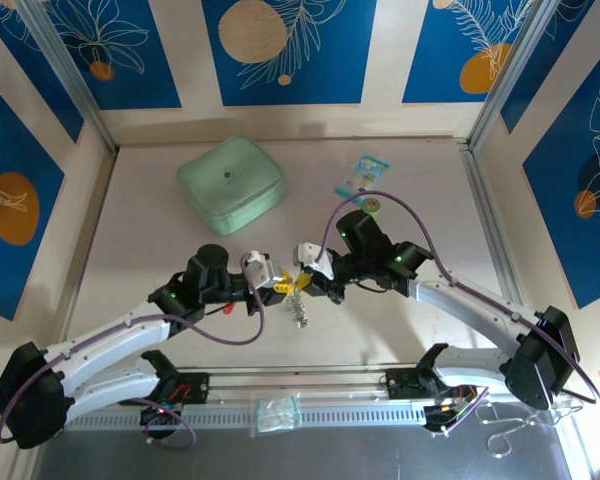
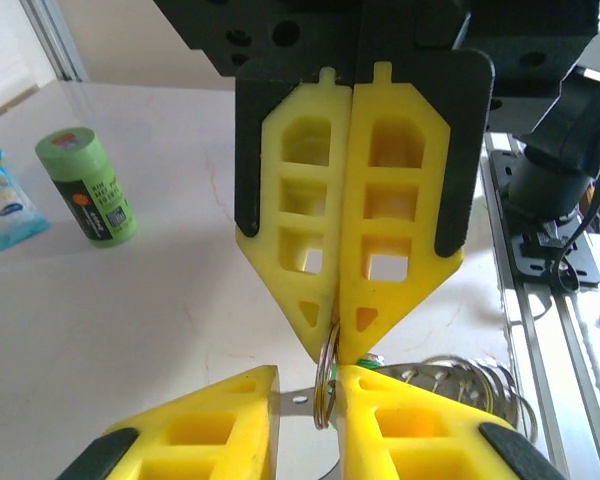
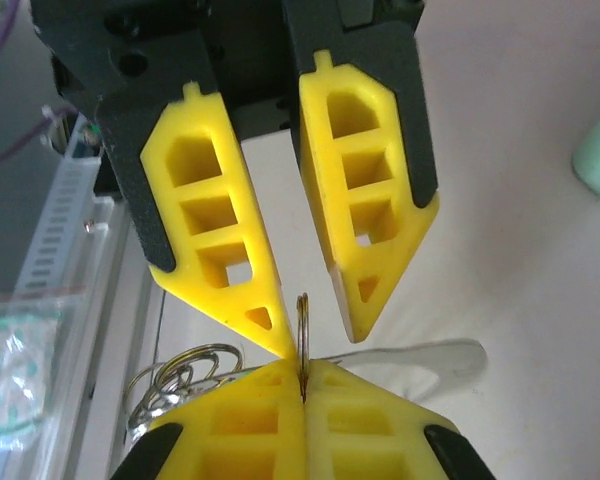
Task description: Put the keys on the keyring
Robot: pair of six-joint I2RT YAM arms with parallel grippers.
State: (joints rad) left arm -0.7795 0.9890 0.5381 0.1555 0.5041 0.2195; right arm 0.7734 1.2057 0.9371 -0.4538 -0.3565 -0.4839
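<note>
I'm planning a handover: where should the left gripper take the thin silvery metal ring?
On the bare arc of the thin silvery metal ring protruding from the shut right gripper, approaching head-on: it stands edge-on inside the open left gripper.

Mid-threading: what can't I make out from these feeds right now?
- Left wrist view: whether the left gripper grips the flat silvery piece between its fingers; the bottom edge cuts them off.
- Right wrist view: the metal ring is edge-on, its lower part hidden inside the shut right gripper; its split can't be found.
- Top view: where the fingertips meet is too small to read.
- Bunch of rings: blurred, partly behind a finger.
</note>
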